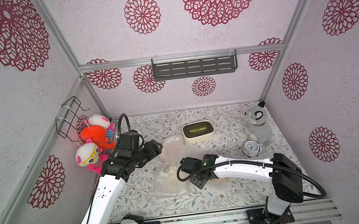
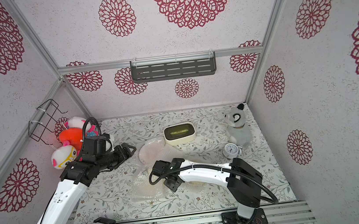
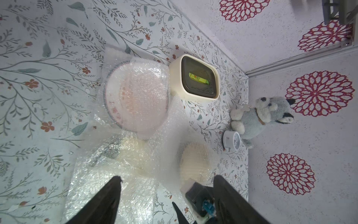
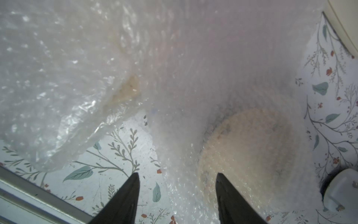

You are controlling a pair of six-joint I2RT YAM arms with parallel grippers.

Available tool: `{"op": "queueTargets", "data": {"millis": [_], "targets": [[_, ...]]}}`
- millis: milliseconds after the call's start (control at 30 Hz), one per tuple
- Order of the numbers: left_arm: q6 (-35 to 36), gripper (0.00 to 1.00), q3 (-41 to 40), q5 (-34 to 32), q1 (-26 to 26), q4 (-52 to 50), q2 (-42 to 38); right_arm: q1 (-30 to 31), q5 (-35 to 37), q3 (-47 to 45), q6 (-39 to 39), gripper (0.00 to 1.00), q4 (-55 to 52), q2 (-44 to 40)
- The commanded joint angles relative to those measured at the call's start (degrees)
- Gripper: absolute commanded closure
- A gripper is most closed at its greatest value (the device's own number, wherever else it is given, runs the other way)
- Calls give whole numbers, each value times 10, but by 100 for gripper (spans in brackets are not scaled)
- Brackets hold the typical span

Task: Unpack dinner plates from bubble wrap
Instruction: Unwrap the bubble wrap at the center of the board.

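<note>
A white dinner plate with orange markings [image 3: 135, 97] lies under bubble wrap [image 1: 171, 150] next to the cream box. Two cream plates also lie covered: one [image 3: 195, 163] nearer the clock, one [image 3: 131, 151] under a crumpled sheet [image 1: 168, 182]. My left gripper [image 3: 167, 176] hangs open above the wrap, left of the white plate in both top views [image 1: 157, 146] [image 2: 132, 149], holding nothing. My right gripper [image 4: 177, 174] is open and low over the edge of the sheet that covers a cream plate [image 4: 248, 147]; it appears in both top views [image 1: 199, 182] [image 2: 173, 185].
A cream box with a dark green top [image 1: 198, 131] touches the wrapped white plate. A small white alarm clock [image 1: 250, 148] and a grey plush [image 1: 257, 124] stand at the right. Plush toys [image 1: 94, 138] hang on the left wall, and a grey shelf [image 1: 194, 67] on the back wall.
</note>
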Motion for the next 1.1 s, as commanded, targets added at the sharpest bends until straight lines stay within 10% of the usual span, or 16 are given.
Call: {"op": "queueTargets", "data": {"millis": [0, 533, 1067], "targets": [[-7, 22, -16, -3, 11, -18, -18, 14, 32, 11, -14, 38, -19, 10], [-11, 20, -27, 14, 19, -20, -30, 20, 85, 13, -2, 52, -29, 60], [-11, 19, -38, 26, 24, -11, -37, 20, 140, 43, 4, 99, -82, 42]]}}
